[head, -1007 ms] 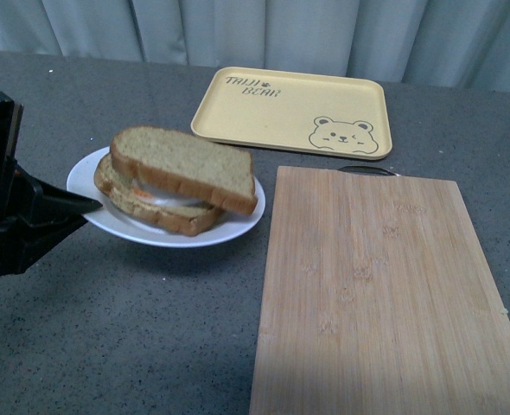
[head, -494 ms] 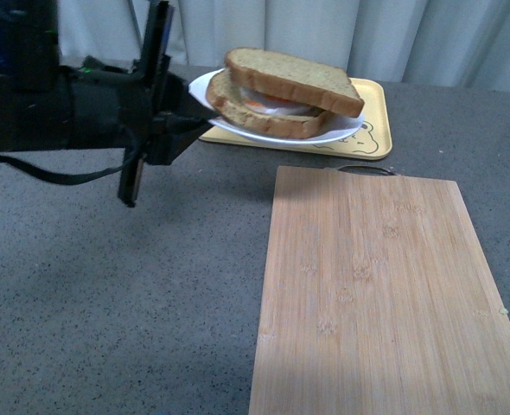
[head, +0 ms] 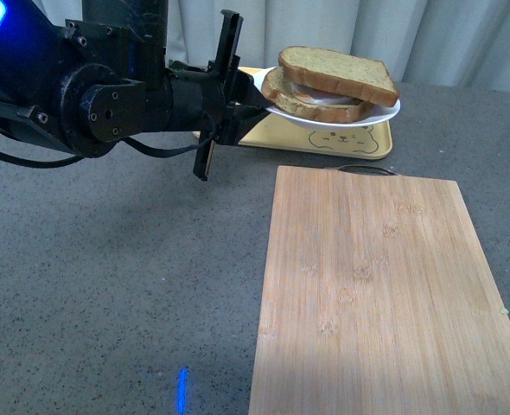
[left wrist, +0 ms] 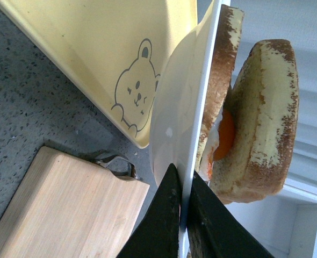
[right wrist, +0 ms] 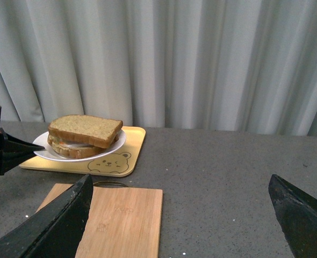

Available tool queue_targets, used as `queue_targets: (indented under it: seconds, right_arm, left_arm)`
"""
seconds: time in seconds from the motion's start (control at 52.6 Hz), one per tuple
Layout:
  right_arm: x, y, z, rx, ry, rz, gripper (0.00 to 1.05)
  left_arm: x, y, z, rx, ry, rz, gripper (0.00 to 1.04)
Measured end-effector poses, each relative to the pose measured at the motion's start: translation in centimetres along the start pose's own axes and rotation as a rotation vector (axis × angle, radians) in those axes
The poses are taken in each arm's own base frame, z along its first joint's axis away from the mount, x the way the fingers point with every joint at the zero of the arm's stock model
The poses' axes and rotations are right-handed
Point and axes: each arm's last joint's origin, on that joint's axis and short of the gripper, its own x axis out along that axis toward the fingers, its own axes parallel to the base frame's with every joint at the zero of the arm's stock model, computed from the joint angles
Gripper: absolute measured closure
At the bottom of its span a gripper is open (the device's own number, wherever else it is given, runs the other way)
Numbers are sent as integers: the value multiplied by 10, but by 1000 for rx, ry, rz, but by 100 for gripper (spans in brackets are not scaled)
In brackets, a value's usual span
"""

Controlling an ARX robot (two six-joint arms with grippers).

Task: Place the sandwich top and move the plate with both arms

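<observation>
Front view: left fingers [head: 253, 104], pinching round white plate [head: 386, 111] by its rim, have carried it over yellow tray [head: 277, 134]; right fingers [right wrist: 51, 226] wide, empty.

The counter [head: 108, 285] is matt grey, finely speckled like stone. The cutting board [head: 376, 285] is pale, smooth wood with fine grain. The plate [head: 380, 113] is smooth, slightly glossy white, and the tray [head: 281, 134] looks like matt yellow plastic. The sandwich top [head: 337, 69] looks coarse and porous. The curtain [right wrist: 201, 59] is pleated cloth.

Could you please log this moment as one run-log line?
left gripper: shut on plate | plate: held above yellow tray | sandwich top: placed | right gripper: open, empty
</observation>
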Motion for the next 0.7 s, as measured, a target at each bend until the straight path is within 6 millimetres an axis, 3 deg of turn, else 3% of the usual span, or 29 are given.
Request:
queue_targets:
  seconds: [0.304, 0.589, 0.703]
  right_arm:
    - [0, 0, 0, 0, 0, 0, 9]
    - [0, 0, 0, 0, 0, 0, 9]
    - [0, 0, 0, 0, 0, 0, 9]
  left_arm:
    - [28, 15, 12, -1, 25, 1, 101]
    - [34, 27, 21, -10, -21, -1, 101]
    - [34, 25, 23, -14, -23, -13, 75]
